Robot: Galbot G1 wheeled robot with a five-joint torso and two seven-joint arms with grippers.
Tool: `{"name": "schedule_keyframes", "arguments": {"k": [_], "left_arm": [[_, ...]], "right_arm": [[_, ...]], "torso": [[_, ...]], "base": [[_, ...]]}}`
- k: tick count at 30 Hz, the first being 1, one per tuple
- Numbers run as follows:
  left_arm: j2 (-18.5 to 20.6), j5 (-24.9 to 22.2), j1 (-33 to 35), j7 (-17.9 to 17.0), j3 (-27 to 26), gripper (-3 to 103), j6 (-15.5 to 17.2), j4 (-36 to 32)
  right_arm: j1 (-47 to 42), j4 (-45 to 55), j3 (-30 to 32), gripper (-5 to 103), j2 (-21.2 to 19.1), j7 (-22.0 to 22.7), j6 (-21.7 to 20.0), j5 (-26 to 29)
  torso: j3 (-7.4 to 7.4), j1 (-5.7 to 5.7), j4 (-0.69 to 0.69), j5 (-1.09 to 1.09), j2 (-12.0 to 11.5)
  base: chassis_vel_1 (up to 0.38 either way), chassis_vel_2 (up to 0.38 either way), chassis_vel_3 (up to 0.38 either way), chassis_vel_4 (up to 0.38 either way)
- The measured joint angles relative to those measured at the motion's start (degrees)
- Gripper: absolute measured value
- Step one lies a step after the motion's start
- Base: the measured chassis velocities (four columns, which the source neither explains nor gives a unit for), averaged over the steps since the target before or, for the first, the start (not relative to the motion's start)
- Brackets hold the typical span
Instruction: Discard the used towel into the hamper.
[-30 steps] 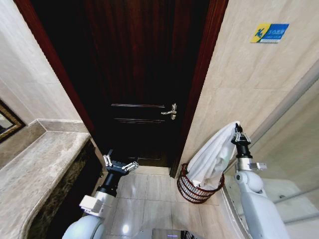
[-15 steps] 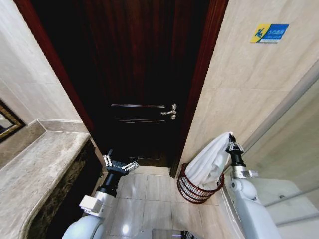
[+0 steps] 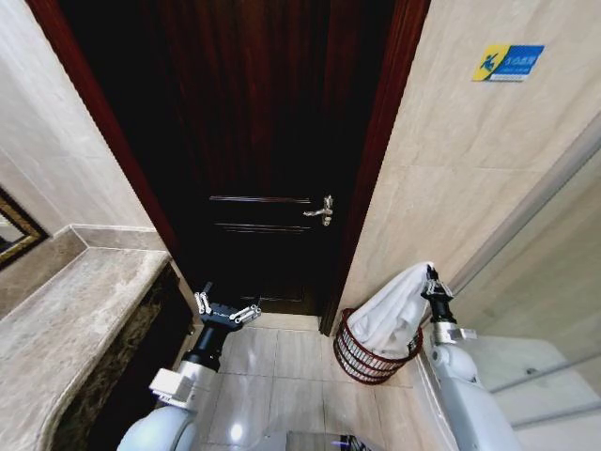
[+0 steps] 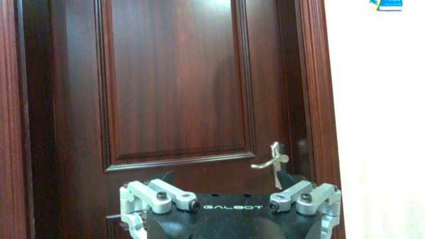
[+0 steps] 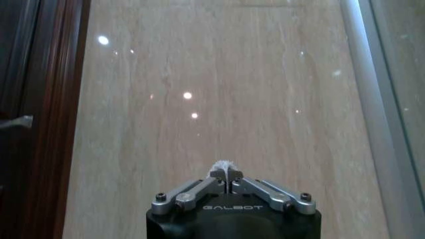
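Towel (image 3: 394,315) hung in the lower right of the head view, its long axis running diagonally: the top corner was pinched at the upper right, and the white cloth fanned out down and to the left into the hamper (image 3: 362,362). The right gripper (image 3: 433,281) held that top corner, jaws closed tight on it (in the right wrist view a small tuft of white fabric (image 5: 222,167) poked out between the shut fingertips of the gripper (image 5: 226,179), with the beige tiled wall (image 5: 219,89) behind). The hamper, a round reddish-brown open-weave basket, stood upright on the tiled floor (image 3: 282,366) against the wall just right of the dark wooden door (image 3: 272,169); the lower part of the towel lay inside it, draped over its far rim. The left gripper (image 3: 227,310) waited in the lower left centre of the frame, well apart from the hamper, jaws spread wide and holding nothing, facing the door and its metal handle (image 4: 273,160). A marble surface (image 3: 66,329) ran along the left edge.
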Motion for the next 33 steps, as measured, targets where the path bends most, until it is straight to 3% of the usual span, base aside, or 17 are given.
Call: {"name": "schedule_keyframes", "arguments": {"k": [15,33], "left_arm": [[0.00,0.00,0.00,0.00,0.00,100,0.00,0.00],[0.01,0.00,0.00,0.00,0.00,100,0.00,0.00]], "right_arm": [[0.94,-8.68,-2.18,1,2.23,-1.64,1.58,-0.92],[3.46,-17.33,-4.09,1,5.89,-2.82,0.59,-0.20]], "torso": [[0.00,0.00,0.00,0.00,0.00],[0.00,0.00,0.01,0.00,0.00]], "base": [[0.000,0.000,0.000,0.000],[0.000,0.000,0.000,0.000]]}}
